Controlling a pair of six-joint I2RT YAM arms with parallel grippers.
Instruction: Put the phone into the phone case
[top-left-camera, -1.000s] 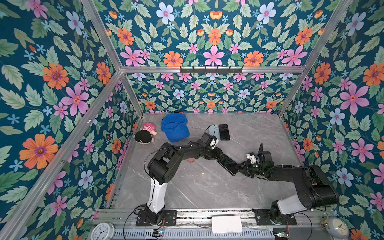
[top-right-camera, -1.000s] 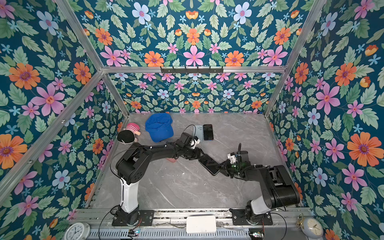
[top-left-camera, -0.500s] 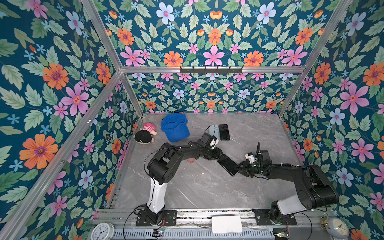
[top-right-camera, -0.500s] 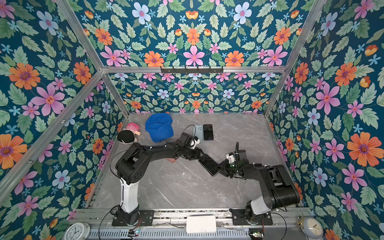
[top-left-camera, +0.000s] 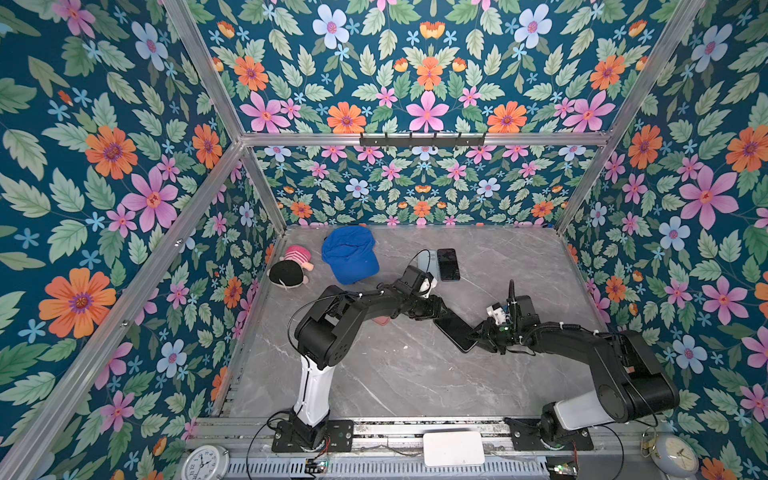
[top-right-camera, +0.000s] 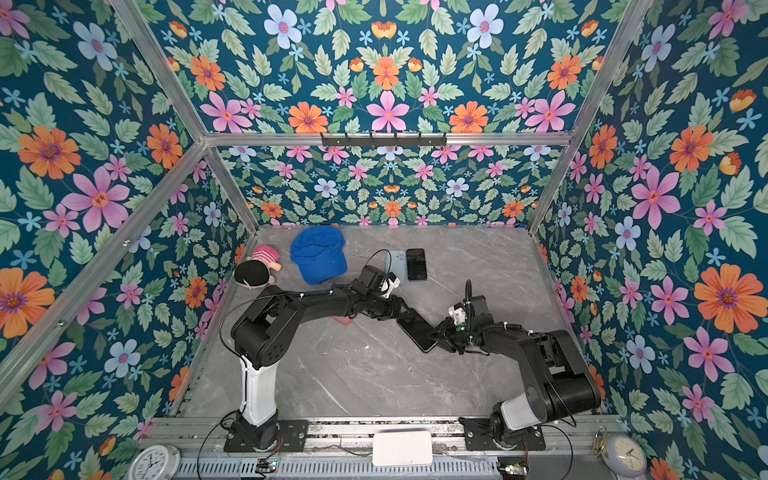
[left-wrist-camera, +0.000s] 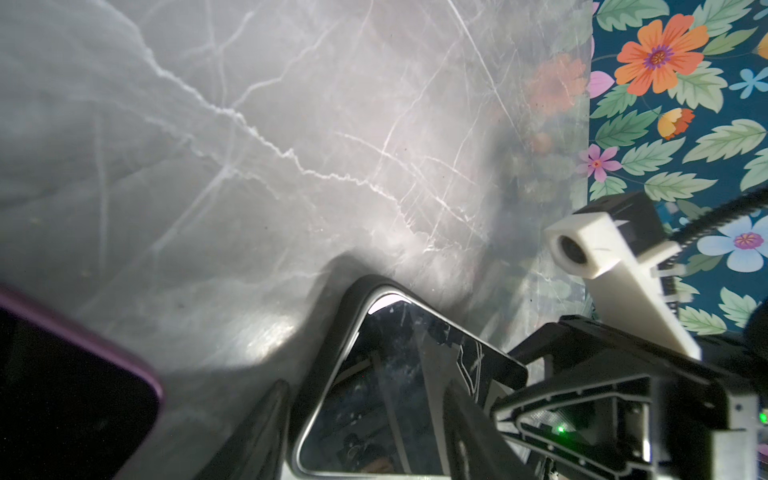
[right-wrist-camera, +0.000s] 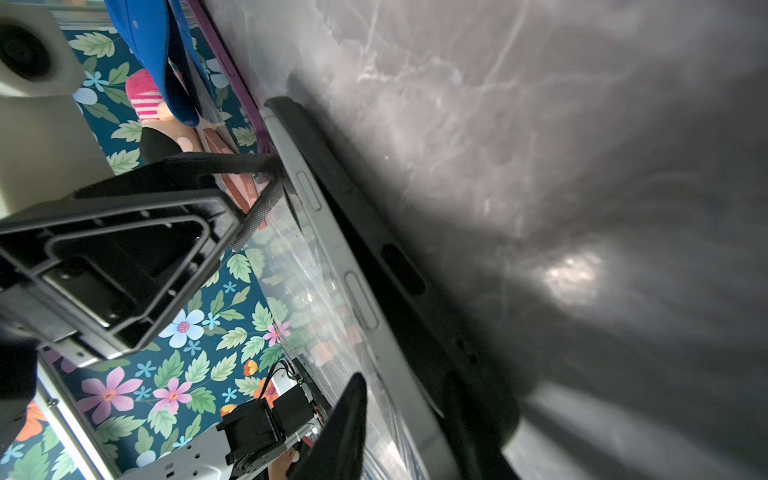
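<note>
The phone (top-left-camera: 455, 332), dark screen with a silver rim, lies mid-table in both top views, only partly in a black phone case (left-wrist-camera: 345, 316). Its silver side (right-wrist-camera: 332, 249) with buttons shows above the case wall (right-wrist-camera: 374, 224). My left gripper (top-left-camera: 440, 316) is shut across the phone's width at the far end, one finger (left-wrist-camera: 270, 415) on each long side. At the near end my right gripper (top-left-camera: 478, 334) straddles the thickness, slightly open. One finger (right-wrist-camera: 349, 407) hangs over the glass with a strip of screen showing; the other sits under the case.
At the back lie a dark phone with a purple edge (top-left-camera: 449, 264) and a pale blue one (top-left-camera: 428, 262). A blue cap (top-left-camera: 349, 257) and a small doll (top-left-camera: 291, 268) sit back left. A salmon-pink flat thing (top-left-camera: 380, 320) lies under the left arm.
The right jaws have widened a little around the phone's end and the right wrist has crept slightly. The left arm and the phone have stayed where they were.
</note>
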